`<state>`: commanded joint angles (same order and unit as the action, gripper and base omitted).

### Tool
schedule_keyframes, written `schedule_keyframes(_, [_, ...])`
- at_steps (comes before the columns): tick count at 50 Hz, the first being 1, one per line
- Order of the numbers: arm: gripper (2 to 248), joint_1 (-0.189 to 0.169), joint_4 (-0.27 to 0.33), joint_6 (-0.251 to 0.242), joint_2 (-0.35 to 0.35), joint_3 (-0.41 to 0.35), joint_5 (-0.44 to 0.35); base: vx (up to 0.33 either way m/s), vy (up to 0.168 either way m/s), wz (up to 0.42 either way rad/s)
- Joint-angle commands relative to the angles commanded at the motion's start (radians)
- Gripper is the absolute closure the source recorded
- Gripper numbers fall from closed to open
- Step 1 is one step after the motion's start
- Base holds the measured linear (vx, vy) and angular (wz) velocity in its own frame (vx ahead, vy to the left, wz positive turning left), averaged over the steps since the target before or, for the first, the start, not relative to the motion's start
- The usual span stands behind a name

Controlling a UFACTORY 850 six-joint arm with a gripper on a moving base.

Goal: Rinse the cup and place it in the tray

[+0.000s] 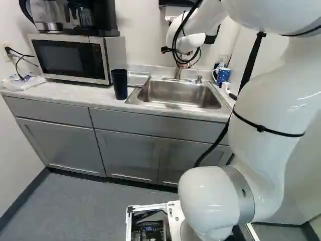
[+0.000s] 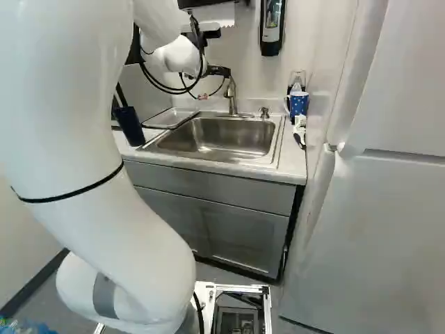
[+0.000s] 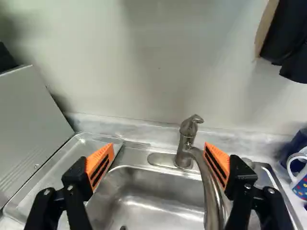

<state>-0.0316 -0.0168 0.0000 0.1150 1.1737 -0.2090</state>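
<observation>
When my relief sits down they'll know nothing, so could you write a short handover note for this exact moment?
Claw: open, empty, by the faucet at the sink.
Cup: dark one standing on the counter beside the tray; probably the target, though a blue dotted mug stands across the sink.
Done: no cup gripped or in the tray; whether any was rinsed, I can't tell.
Left: likely confirm which cup, grip it, rinse it, set it in the tray.
</observation>
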Motion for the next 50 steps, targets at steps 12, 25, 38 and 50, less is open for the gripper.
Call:
schedule_keyframes(12, [3, -0.005, 0.000, 0.000, 0.039, 0.042, 0.035, 0.000, 0.000, 0.000])
schedule_keyframes(25, [3, -0.010, 0.000, 0.000, 0.083, 0.089, 0.038, 0.000, 0.000, 0.000])
schedule_keyframes(38, [3, -0.011, 0.000, 0.000, 0.126, 0.137, 0.038, 0.000, 0.000, 0.000])
schedule_keyframes(50, [3, -0.010, 0.000, 0.000, 0.168, 0.185, 0.038, 0.000, 0.000, 0.000])
